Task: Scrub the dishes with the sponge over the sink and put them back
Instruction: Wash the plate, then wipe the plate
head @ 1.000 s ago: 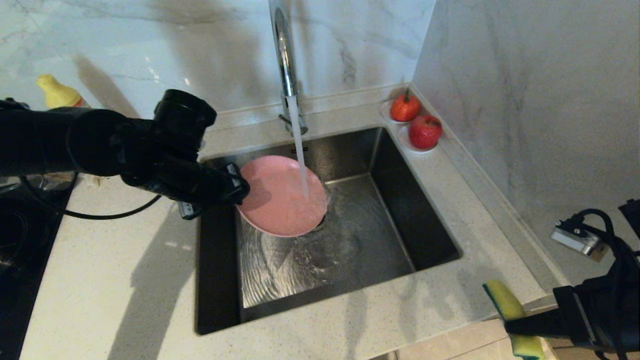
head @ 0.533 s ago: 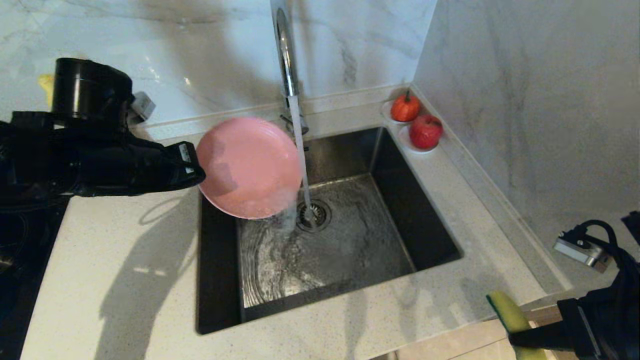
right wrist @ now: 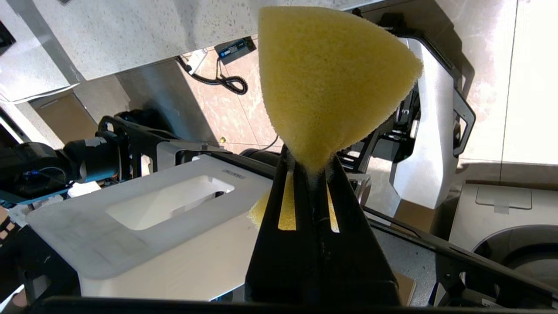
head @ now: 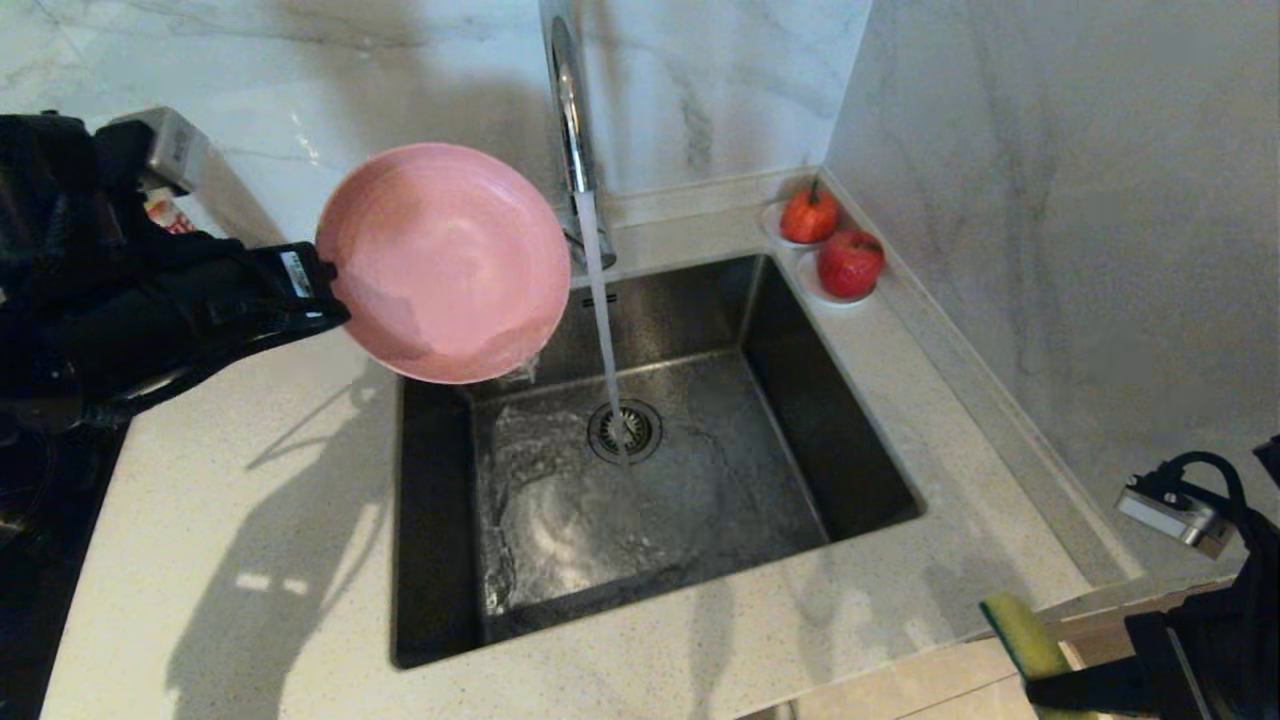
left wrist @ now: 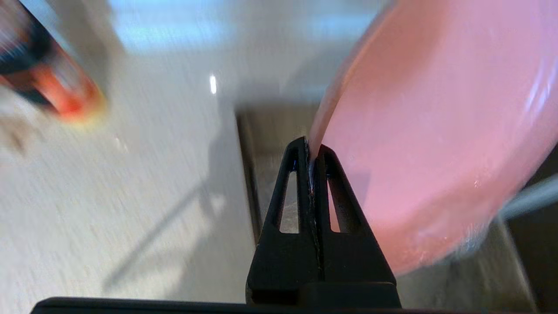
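Note:
My left gripper is shut on the rim of the pink plate. It holds the plate tilted in the air above the sink's back left corner, beside the running water. Water drips from the plate's lower edge. In the left wrist view the fingertips of the left gripper pinch the thin rim of the plate. The steel sink is wet, with its drain strainer under the stream. My right gripper hangs off the counter's front right corner, shut on the yellow sponge. The right gripper squeezes the sponge at its waist.
The chrome tap rises behind the sink, close to the plate's right edge. Two red fruits sit on small white dishes at the back right corner. A dark hob lies at the left. Marble walls close the back and right.
My left arm has lifted the pink plate out of the sink and from under the stream, up and to the left. The right arm with the sponge has barely moved.

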Motion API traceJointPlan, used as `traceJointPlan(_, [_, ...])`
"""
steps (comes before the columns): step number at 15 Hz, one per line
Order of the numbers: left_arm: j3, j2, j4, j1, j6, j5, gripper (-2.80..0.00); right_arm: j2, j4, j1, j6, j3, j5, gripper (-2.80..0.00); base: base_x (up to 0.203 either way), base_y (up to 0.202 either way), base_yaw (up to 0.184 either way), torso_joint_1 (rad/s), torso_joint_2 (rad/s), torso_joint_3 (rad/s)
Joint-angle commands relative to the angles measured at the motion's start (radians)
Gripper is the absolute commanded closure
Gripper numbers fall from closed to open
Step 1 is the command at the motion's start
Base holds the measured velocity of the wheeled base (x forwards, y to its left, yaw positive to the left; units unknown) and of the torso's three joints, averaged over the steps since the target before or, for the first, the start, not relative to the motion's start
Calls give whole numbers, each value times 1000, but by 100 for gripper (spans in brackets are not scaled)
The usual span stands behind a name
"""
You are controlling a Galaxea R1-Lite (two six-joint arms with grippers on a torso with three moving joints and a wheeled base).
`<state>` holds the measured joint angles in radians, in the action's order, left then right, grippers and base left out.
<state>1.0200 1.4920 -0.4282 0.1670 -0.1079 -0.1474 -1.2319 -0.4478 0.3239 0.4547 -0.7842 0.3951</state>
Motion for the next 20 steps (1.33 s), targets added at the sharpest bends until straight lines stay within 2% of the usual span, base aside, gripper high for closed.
traceJointPlan(1, [-77, -28, -199, -6, 13, 15, 0, 2, -5, 1, 2, -3, 4, 0, 0, 0, 0, 0, 0, 0])
traceJointPlan(4, [-147, -74, -298, -6, 57, 86, 0, -11, -8, 1, 4, -7, 12, 0, 0, 0, 0, 0, 0, 0])
traceJointPlan(7, [-161, -154, -293, -6, 53, 163, 0, 7, -25, 12, 8, -36, 54, 0, 0, 0, 0, 0, 0, 0])
traceJointPlan(11, [-164, -222, -217, -4, 52, 178, 0, 37, -134, 21, 13, -147, 163, 0, 0, 0, 0, 0, 0, 0])
traceJointPlan(13, [-166, -244, -159, 9, 46, 206, 0, 55, -165, 24, 14, -178, 186, 0, 0, 0, 0, 0, 0, 0])
traceJointPlan(16, [-152, -293, -109, 38, 33, 211, 0, 105, -300, 26, 15, -261, 217, 0, 0, 0, 0, 0, 0, 0])
traceJointPlan(18, [-162, -340, -81, 37, 59, 211, 0, 130, -325, 26, 18, -258, 218, 0, 0, 0, 0, 0, 0, 0])
traceJointPlan(20, [-190, -389, -74, 36, 117, 223, 0, 146, -334, 24, 19, -253, 214, 0, 0, 0, 0, 0, 0, 0])
